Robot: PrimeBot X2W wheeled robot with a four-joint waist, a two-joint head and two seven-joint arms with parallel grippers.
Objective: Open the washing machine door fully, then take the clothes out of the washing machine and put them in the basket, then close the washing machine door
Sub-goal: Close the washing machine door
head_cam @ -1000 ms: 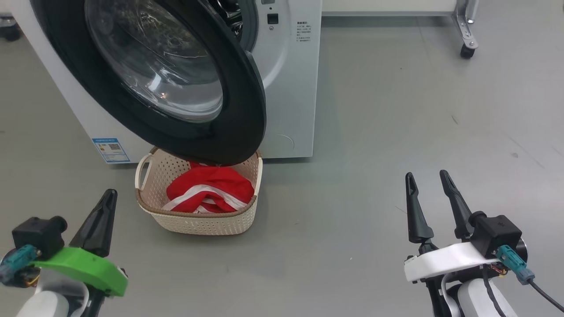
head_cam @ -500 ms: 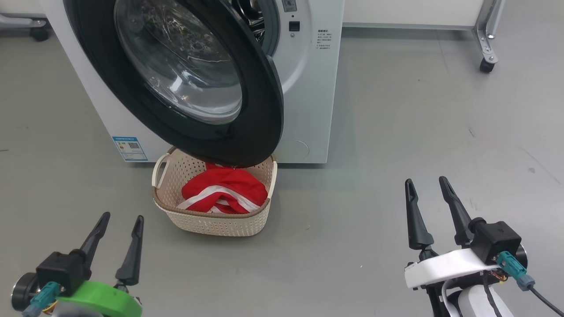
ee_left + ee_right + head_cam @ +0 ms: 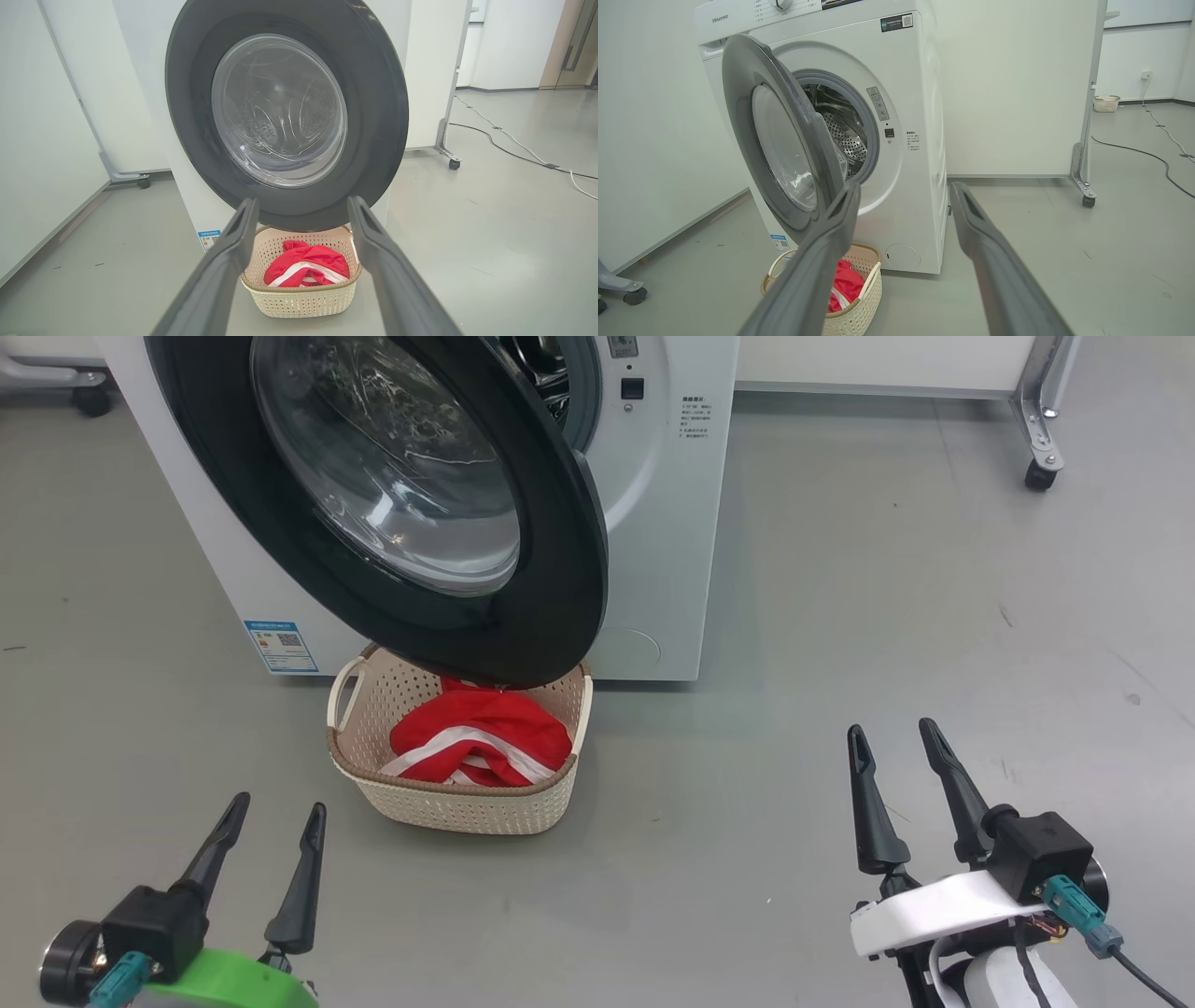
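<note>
The clothes (image 3: pixel 481 742) are heaped in the basket (image 3: pixel 467 814), set at the foot of the washer (image 3: pixel 658 523) to keep the carry short. The door (image 3: pixel 565 569) is seen swung out above it (closing judged still due). The left gripper (image 3: pixel 279 804) and right gripper (image 3: pixel 890 727) are held spread, empty, well back from the washer.
</note>
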